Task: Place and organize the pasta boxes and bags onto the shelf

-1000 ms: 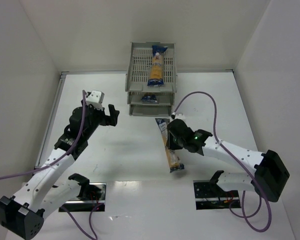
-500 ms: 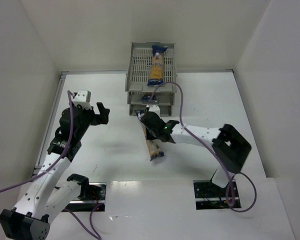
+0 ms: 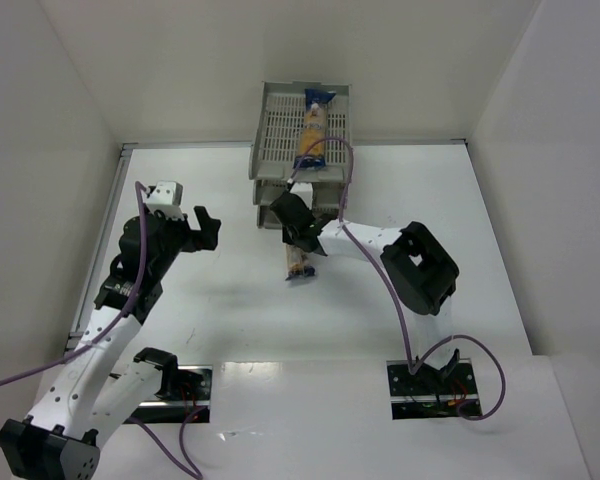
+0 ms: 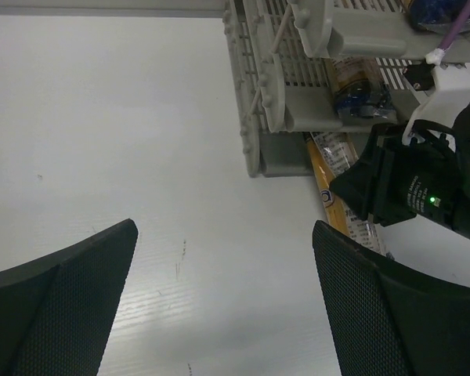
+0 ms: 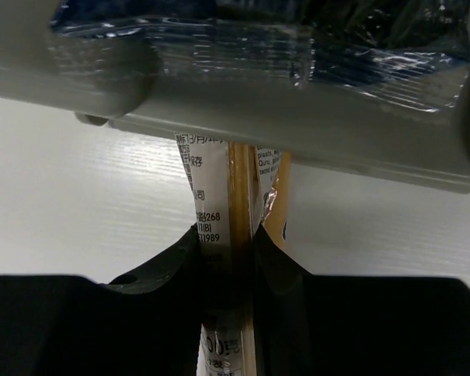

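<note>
Two of the three packets are stowed, by my reading. The top packet (image 3: pixel 313 135) lies lengthwise in the upper tray of the shelf (image 3: pixel 272 140), which stands at 12 o'clock on the table (image 3: pixel 480 220). The second packet (image 4: pixel 354 88) shows its dark blue end in the middle tray.

The right gripper (image 3: pixel 298 235) is clenched on the third packet (image 3: pixel 299 266). In the right wrist view both fingers pinch it edge-on. Its head passes under the middle tray's front lip and its tail trails toward 6 o'clock over the table.

The left gripper (image 3: pixel 208 224) is released and carries nothing. It hovers at 9 o'clock from the shelf front.

Remaining: I push the third packet fully into the bottom tray, release it and withdraw.
</note>
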Robot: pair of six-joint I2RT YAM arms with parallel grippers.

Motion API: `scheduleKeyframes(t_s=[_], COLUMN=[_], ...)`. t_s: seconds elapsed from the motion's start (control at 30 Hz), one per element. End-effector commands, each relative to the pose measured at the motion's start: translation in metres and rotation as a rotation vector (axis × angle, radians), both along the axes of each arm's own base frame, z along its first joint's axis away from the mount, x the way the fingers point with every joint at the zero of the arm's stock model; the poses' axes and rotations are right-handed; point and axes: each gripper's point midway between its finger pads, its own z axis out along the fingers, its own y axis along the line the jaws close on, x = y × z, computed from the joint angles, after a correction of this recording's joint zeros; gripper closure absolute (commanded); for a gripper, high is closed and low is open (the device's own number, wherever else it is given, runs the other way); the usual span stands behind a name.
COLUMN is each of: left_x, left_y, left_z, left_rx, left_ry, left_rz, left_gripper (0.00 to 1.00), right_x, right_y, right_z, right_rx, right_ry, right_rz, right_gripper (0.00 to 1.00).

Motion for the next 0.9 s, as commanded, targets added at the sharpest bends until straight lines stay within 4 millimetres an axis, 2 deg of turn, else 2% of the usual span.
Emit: scheduleKeyframes(t_s=[0.0,0.03,0.07,0.13,0.17,0.2,0.27,0.33,0.37,0.4,0.43,0.47,0.5,0.53,0.57,0.63,0.67,0.73,0.77,0.83,0.87], left_x=[0.003,0.005,0.005,0.006,0.006,0.007,0.008,0.008,0.008,0.008,0.007,0.007,0.006,0.005,0.005,0.004,0.004,0.003,0.003,0.004,0.003], left_y=[-0.002,-0.002,-0.002,-0.002,-0.002,-0.002,-0.002,-0.002,-0.002,-0.004,-0.003,-0.003,-0.003,-0.005,-0.005,-0.005,-0.005,-0.005,-0.005,-0.005,-0.006], left_z=[0.006,0.005,0.005,0.002,0.002,-0.001,0.002,0.002,0.001,0.001,-0.004,-0.004,-0.001,-0.005,-0.005,-0.01,-0.01,-0.007,-0.007,-0.009,-0.009], left_rx=[-0.032,-0.032,-0.023,-0.021,-0.021,-0.019,-0.021,-0.021,-0.013,-0.015,-0.012,-0.012,-0.014,-0.015,-0.015,-0.013,-0.021,-0.023,-0.023,-0.023,-0.025], left_ry=[-0.016,-0.016,-0.018,-0.009,-0.009,0.0,-0.009,-0.009,-0.011,-0.01,0.0,0.0,-0.009,0.0,0.001,0.009,0.012,0.003,0.003,0.003,0.003], left_rz=[0.0,0.0,-0.002,-0.002,-0.002,-0.002,-0.002,-0.002,-0.004,-0.013,-0.013,-0.013,-0.013,-0.022,-0.022,-0.022,-0.019,-0.02,-0.02,-0.02,-0.028], left_gripper=[0.0,0.0,0.0,0.0,0.0,0.0,0.0,0.0,0.0,0.0,0.0,0.0,0.0,0.0,0.0,0.0,0.0,0.0,0.0,0.0,0.0], right_x=[0.04,0.042,0.045,0.051,0.052,0.051,0.049,0.038,0.03,0.024,0.016,0.006,-0.001,-0.012,-0.031,-0.059,-0.083,-0.107,-0.122,-0.145,-0.149], right_y=[0.003,0.001,0.001,-0.005,-0.004,0.0,0.003,0.002,-0.002,-0.004,-0.001,-0.007,-0.01,-0.011,-0.008,-0.005,0.001,0.005,0.0,-0.003,-0.006], right_z=[0.05,0.053,0.056,0.06,0.064,0.063,0.068,0.07,0.063,0.076,0.077,0.068,0.067,0.076,0.064,0.06,0.046,0.035,0.02,-0.003,-0.011], right_rx=[0.082,0.094,0.106,0.108,0.105,0.104,0.101,0.11,0.091,0.108,0.128,0.111,0.1,0.105,0.079,0.059,0.042,0.04,0.014,0.0,-0.011], right_ry=[-0.186,-0.199,-0.214,-0.225,-0.23,-0.221,-0.22,-0.196,-0.179,-0.19,-0.173,-0.15,-0.139,-0.139,-0.109,-0.067,-0.024,0.021,0.062,0.13,0.152], right_rz=[-0.127,-0.15,-0.171,-0.19,-0.186,-0.161,-0.121,-0.077,-0.056,-0.034,-0.001,0.027,0.053,0.079,0.125,0.192,0.261,0.325,0.361,0.414,0.419], right_gripper=[1.0,1.0,0.89,0.77,0.65,0.42,0.37,0.31,0.29,0.27,0.26,0.26,0.26,0.31,0.36,0.53,0.7,0.83,0.93,1.0,1.0])
